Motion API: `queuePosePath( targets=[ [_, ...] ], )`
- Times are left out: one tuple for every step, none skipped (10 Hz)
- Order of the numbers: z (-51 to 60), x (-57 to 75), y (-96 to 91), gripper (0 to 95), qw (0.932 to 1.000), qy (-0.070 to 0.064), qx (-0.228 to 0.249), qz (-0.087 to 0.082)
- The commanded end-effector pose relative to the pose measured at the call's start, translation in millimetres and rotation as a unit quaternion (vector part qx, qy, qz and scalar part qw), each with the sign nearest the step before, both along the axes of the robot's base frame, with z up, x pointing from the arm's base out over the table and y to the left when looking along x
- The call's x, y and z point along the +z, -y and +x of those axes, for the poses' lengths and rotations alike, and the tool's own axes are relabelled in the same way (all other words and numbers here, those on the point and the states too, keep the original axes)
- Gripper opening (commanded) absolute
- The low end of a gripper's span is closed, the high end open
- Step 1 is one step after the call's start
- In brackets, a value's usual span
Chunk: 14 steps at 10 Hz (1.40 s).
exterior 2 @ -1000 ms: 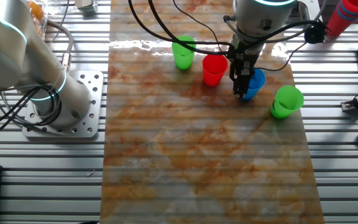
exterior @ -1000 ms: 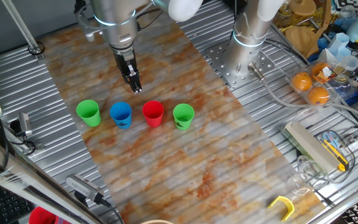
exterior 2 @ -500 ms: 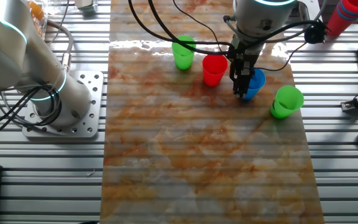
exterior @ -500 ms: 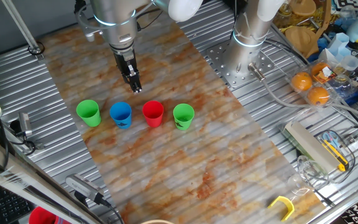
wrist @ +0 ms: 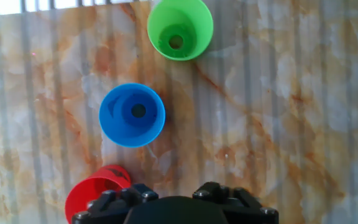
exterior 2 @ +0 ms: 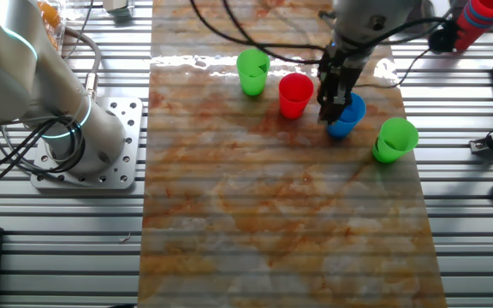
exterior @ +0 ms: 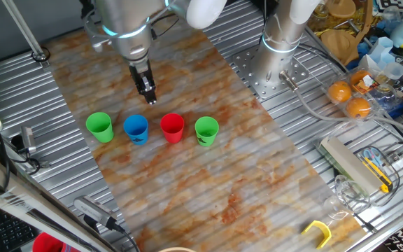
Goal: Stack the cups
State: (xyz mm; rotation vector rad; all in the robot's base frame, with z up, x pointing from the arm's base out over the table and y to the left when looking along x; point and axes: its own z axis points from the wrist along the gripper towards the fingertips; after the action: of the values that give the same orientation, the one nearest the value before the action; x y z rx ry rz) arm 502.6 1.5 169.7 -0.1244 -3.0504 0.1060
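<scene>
Claw [exterior: 147,93]: hangs from the arm above the desk [exterior: 208,175], fingers pointing down; in both fixed views the fingers read as one dark narrow tip with no gap between them, yet it is mostly open, nothing held and nothing touched; in one fixed view it sits behind the row of cups, between blue and red and apart from both; in the other fixed view [exterior 2: 333,107] it overlaps the blue cup's near rim, though contact cannot be told; in the hand view only the dark claw body [wrist: 176,208] shows at the bottom edge, fingertips out of sight.

Left green cup [exterior: 100,127]: upright, mouth up, at the left end of the row; empty inside in the hand view [wrist: 179,29].

Blue cup [exterior: 136,129]: upright, just beside that green cup, not touching; open mouth shown from above in the hand view [wrist: 132,115].

Red cup [exterior: 172,128]: upright, next in the row, just beside blue; partly hidden behind the claw body in the hand view [wrist: 92,193].

Right green cup [exterior: 206,131]: upright, at the right end of the row, just beside red.

All four cups stand singly on the marbled desk, none nested.

Second arm base [exterior: 278,59]: bolted to a plate beyond the desk; oranges [exterior: 348,98] off to the right.
</scene>
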Motion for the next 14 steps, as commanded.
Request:
queuePosePath(
  targets=[
    [-1.8, 0.0, 0.6, 0.0, 1.0000, -0.003, 0.000, -0.008],
    [-1.1, 0.6, 0.0, 0.0, 0.9999, -0.003, 0.006, -0.015],
    [-1.0, 1.6, -1.2, 0.0, 0.9997, -0.003, 0.013, -0.020],
    [-3.3, 4.6, -5.1, 0.0, 0.9994, -0.002, 0.029, -0.020],
    [-6.5, 9.0, -12.6, 0.0, 0.9986, -0.006, 0.049, -0.018],
    [-9.7, 12.3, -20.3, 0.0, 0.9974, -0.009, 0.071, -0.013],
    [-12.9, 15.4, -28.3, 0.0, 0.9954, -0.011, 0.095, -0.011],
    [-14.3, 19.9, -36.1, 0.0, 0.9899, -0.018, 0.140, -0.008],
    [-13.6, 22.4, -40.3, 0.0, 0.9855, -0.022, 0.168, -0.004],
    [-12.1, 26.4, -52.0, 0.0, 0.9794, -0.026, 0.200, 0.000],
    [-10.3, 27.6, -58.4, 0.0, 0.9766, -0.029, 0.213, 0.001],
    [-5.2, 28.9, -64.9, 0.0, 0.9705, -0.038, 0.238, 0.005],
    [1.1, 30.9, -73.5, 0.0, 0.9609, -0.052, 0.272, 0.010],
    [4.4, 32.8, -78.3, 0.0, 0.9552, -0.062, 0.289, 0.011]
  ],
)
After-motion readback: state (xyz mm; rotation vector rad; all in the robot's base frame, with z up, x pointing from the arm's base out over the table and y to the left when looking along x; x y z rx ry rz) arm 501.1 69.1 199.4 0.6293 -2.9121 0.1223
